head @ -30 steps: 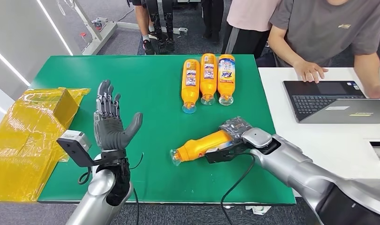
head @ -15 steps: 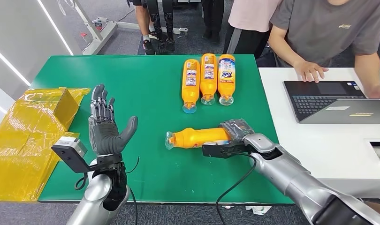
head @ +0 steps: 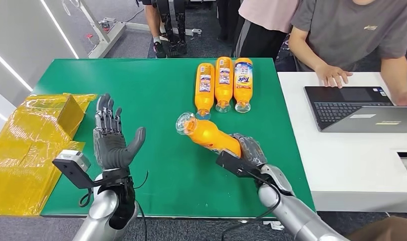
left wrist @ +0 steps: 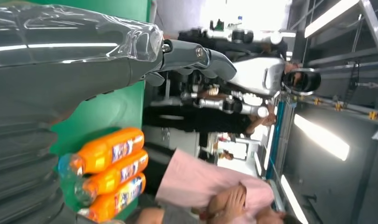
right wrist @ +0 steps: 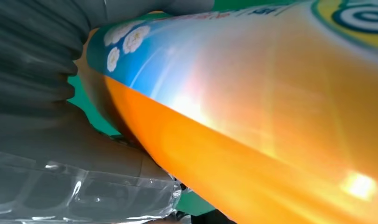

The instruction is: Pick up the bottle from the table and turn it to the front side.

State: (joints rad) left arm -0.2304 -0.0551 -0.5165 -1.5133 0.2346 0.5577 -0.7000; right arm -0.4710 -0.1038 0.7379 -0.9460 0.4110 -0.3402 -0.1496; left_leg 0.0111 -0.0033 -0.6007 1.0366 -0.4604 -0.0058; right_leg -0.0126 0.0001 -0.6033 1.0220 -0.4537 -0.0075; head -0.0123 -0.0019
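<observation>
My right hand point(head: 247, 149) grips an orange bottle point(head: 207, 134) by its lower body and holds it off the green table point(head: 156, 90), cap end tilted up toward the far left. The right wrist view has the bottle point(right wrist: 271, 116) close up, its blue and white label against my palm point(right wrist: 52, 130). My left hand point(head: 112, 138) is raised above the table's near left, fingers up and spread, holding nothing. In the left wrist view its fingers point(left wrist: 196, 53) point away from the camera.
Three more orange bottles point(head: 223, 83) lie side by side at the table's far edge, also seen as a row of bottles point(left wrist: 108, 172). A yellow wrapped box point(head: 33, 135) sits at the left edge. A person point(head: 352, 35) works at a laptop point(head: 357, 108) on the white table to the right.
My right hand has lifted the bottle off the table and swung its cap end up toward the far left. My right arm drew back toward me. The left hand barely moved.
</observation>
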